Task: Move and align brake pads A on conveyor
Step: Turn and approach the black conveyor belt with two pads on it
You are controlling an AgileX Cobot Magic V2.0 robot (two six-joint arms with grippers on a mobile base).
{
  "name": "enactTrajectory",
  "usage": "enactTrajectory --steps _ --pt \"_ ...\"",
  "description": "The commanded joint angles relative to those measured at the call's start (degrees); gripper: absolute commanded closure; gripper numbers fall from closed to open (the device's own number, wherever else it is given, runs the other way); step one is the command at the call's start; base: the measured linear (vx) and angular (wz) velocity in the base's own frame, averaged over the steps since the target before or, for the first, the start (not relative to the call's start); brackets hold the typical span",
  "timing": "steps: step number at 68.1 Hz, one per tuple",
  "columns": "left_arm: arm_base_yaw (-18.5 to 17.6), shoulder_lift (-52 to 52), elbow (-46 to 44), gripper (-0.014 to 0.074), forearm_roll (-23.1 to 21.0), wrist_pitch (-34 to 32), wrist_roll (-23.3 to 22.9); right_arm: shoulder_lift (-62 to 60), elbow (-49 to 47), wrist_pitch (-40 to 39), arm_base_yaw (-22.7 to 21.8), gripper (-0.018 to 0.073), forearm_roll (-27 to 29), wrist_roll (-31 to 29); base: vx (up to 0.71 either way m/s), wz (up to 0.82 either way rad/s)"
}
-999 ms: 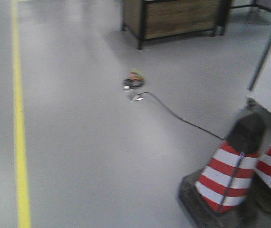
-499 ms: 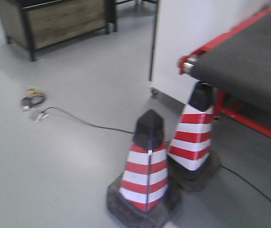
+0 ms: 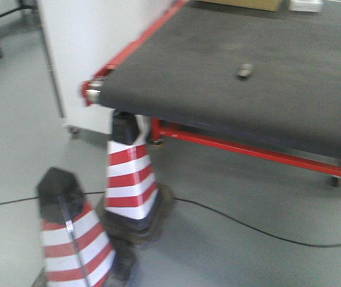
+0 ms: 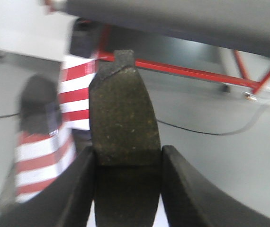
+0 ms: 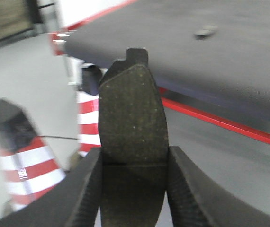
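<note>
Gripping one brake pad [image 4: 124, 113] upright between its black fingers, the left gripper [image 4: 125, 165] hangs above the floor beside two striped cones [image 4: 40, 142]; the right gripper [image 5: 134, 172] clamps a second pad [image 5: 134, 113] likewise. A third pad [image 3: 244, 71] lies alone on the conveyor [image 3: 218, 101]; a black cable [image 3: 248, 227] trails beneath.
</note>
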Motion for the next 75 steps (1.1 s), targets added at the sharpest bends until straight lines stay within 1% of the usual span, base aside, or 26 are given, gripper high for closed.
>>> enactTrajectory --steps 1,16,28,75 --pt "-0.2 0.6 -1.8 0.0602 0.6 -5.1 -0.1 0.5 -1.9 -5.2 -0.4 0.0566 -0.5 -0.2 0.10 -0.93" --pt "-0.2 0.6 -1.8 0.0602 0.6 -5.1 -0.1 0.5 -1.9 -5.2 -0.4 0.0566 -0.5 -0.2 0.08 -0.87" --pt "-0.2 0.6 -1.8 0.0602 0.7 -5.1 -0.1 0.5 -1.9 -5.2 -0.4 0.0566 -0.5 -0.2 0.06 -0.62" --pt "-0.2 0.6 -1.8 0.0602 0.7 -5.1 -0.1 0.5 -1.9 -5.2 -0.4 0.0566 -0.5 -0.2 0.11 -0.27"
